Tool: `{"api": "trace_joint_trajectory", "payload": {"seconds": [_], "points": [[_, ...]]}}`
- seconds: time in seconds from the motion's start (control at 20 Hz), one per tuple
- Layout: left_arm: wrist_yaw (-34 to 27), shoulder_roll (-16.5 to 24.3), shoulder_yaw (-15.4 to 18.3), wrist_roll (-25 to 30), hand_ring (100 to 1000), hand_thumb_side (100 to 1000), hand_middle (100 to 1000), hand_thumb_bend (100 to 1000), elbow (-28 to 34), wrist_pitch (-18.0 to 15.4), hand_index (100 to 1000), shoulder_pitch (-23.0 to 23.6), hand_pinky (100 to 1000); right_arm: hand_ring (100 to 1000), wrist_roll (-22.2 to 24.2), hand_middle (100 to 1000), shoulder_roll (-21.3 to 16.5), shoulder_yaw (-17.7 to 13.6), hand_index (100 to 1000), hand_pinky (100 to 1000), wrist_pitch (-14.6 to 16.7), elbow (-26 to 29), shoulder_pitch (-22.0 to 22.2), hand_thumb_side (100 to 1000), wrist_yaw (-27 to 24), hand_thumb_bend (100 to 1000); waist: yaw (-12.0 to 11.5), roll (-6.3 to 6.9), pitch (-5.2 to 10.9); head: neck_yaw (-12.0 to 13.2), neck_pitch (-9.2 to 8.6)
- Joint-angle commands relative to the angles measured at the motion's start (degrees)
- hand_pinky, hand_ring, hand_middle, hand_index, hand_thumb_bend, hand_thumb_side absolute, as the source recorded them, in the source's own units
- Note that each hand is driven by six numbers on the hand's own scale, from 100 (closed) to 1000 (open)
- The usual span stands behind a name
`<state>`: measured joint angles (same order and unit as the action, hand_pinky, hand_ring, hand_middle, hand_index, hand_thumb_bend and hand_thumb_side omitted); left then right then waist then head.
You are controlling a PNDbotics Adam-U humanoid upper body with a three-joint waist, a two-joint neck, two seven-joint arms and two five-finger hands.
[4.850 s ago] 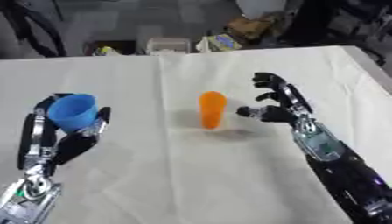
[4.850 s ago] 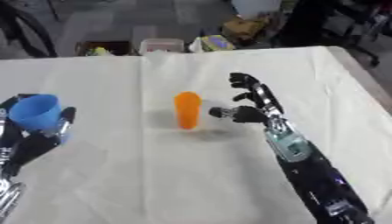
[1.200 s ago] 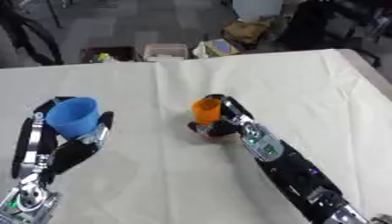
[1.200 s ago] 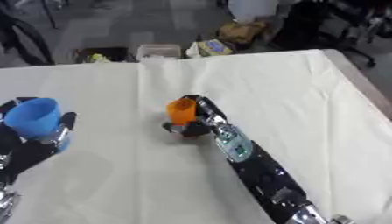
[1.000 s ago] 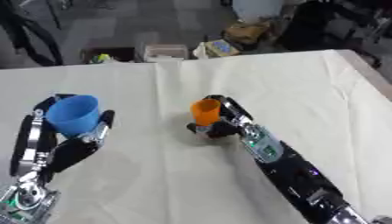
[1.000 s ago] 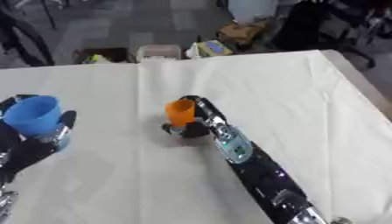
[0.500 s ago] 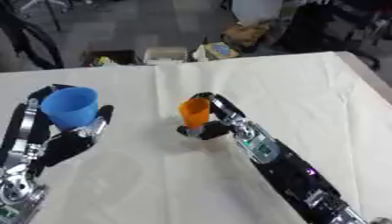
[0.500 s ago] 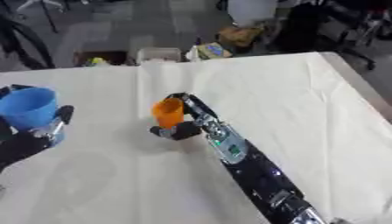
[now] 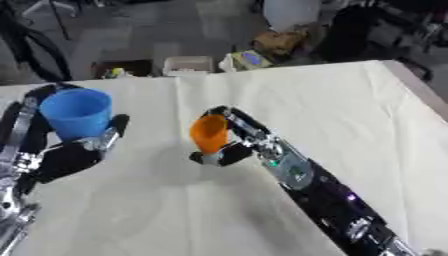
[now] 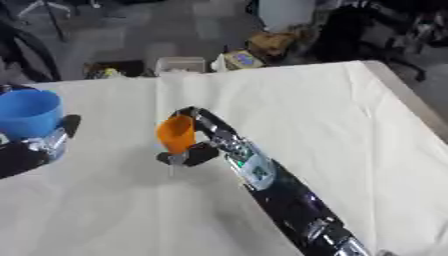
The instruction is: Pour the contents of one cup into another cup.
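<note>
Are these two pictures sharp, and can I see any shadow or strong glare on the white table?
Left eye view: softly blurred, most around the right hand gripping the orange cup; a faint shadow lies on the table below the cup. Right eye view: equally soft; the blue cup in the left hand is cut by the picture's edge. No strong glare in either view.

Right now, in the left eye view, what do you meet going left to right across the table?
Left hand → blue cup held in it → orange cup → right hand curled round the orange cup, its arm running down to the lower right.
</note>
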<state>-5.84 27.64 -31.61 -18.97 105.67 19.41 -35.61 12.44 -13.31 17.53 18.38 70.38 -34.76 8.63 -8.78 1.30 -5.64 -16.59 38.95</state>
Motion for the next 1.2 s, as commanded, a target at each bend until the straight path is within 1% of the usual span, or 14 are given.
{"api": "trace_joint_trajectory", "payload": {"seconds": [0.05,0.35,0.55,0.8,1.2], "points": [[1.1,2.2,0.1,1.5,202,100,160,178,1.6,1.4,444,-1.5,221,244,1.8,337,-1.4,1.3,596,360,-0.4,4.4,-0.8,100,-2.0,463,0.1,0.17,0.96,-0.2,-0.53],[2.4,3.1,-0.3,3.8,201,100,159,184,2.4,2.7,443,-1.9,218,243,5.2,337,-2.3,3.8,596,360,-1.8,9.2,-0.9,100,-5.5,462,0.2,0.21,1.09,-0.4,-0.54],[3.3,3.3,-0.5,4.7,199,100,157,190,2.6,3.3,442,-2.0,212,244,7.0,338,-2.3,5.1,597,360,-2.6,11.1,-0.8,100,-7.2,463,0.2,0.24,1.09,-0.4,-0.55],[6.0,3.3,-0.8,6.4,188,100,146,201,2.5,4.5,434,-2.8,194,244,8.1,338,-2.0,5.9,597,359,-3.1,11.9,-0.8,100,-7.9,462,0.2,0.25,1.10,-0.4,-0.62],[12.2,3.4,-1.0,11.5,178,100,135,223,2.5,7.2,426,-4.9,179,244,9.0,338,-1.7,6.5,597,359,-3.1,11.9,-0.7,100,-8.1,462,0.3,0.37,1.10,-0.4,-0.68]]}}
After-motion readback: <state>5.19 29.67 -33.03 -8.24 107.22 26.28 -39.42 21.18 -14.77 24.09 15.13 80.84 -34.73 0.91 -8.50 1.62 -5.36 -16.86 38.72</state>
